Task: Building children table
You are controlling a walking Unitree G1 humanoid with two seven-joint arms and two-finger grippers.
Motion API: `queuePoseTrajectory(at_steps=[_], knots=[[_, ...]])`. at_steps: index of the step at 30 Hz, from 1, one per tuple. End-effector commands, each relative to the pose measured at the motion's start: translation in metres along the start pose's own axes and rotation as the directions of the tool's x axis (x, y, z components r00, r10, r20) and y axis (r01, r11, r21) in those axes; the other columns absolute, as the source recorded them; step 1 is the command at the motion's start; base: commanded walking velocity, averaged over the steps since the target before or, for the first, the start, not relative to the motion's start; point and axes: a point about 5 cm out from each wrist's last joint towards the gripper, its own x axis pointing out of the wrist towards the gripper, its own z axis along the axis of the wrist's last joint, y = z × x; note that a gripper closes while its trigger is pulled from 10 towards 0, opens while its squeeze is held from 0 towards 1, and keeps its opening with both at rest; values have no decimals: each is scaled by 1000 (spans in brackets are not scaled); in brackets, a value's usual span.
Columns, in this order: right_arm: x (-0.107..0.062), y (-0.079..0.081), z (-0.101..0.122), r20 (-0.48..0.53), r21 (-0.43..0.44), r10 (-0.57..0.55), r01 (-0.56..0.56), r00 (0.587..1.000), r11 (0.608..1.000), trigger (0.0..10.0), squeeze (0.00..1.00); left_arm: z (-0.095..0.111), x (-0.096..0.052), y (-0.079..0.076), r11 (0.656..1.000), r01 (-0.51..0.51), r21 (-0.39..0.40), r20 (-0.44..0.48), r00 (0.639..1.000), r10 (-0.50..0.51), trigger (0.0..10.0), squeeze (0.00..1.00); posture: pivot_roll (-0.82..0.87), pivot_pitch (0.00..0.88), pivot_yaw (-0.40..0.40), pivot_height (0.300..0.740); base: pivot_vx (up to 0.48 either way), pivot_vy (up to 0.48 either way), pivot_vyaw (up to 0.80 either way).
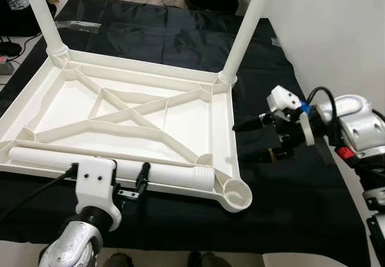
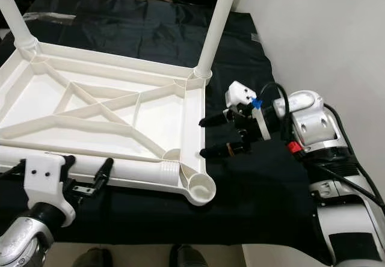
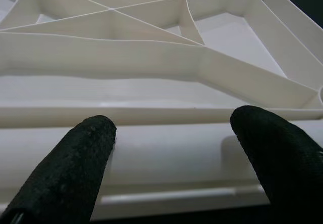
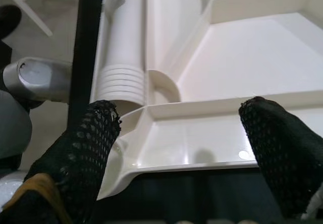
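Inverted tabletop point(image 1: 54, 107) on black cloth point(image 1: 289, 189); left end effector point(image 1: 108, 180) spread, seemingly touching loose leg point(image 1: 120, 169); right end effector point(image 2: 218, 136) spread beside frame.

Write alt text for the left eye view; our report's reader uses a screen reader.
An upturned white table top lies on a black cloth, two legs fitted. The left gripper is open over a loose leg; the right gripper hovers open beside the edge.
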Motion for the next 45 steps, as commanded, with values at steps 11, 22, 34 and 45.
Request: queuePoseTrajectory(at_steps=[11, 22, 34, 45], knots=[[45, -41, 11, -136, -184, -367, 340, 920, 922, 10000, 0, -10, 1, -38, 965, 231, 121, -24, 973, -230, 10000, 0, 39, 183, -132, 740, 0, 0, 0], [13, -77, 23, -132, -22, -711, 715, 691, 699, 10000, 0, -16, 5, -40, 971, 209, 111, -20, 978, -209, 10000, 0, 22, 186, -141, 740, 0, 0, 0], [47, -80, 1, -216, 315, -757, 778, 617, 544, 10000, 0, -20, 5, -43, 972, 211, 106, -12, 978, -211, 10000, 0, 15, 177, -144, 740, 0, 0, 0], [58, -80, -17, -324, 410, -813, 847, 483, 339, 10000, 0, -21, 3, -44, 973, 203, 110, -4, 979, -204, 10000, 0, 19, 185, -153, 740, 0, 0, 0]])
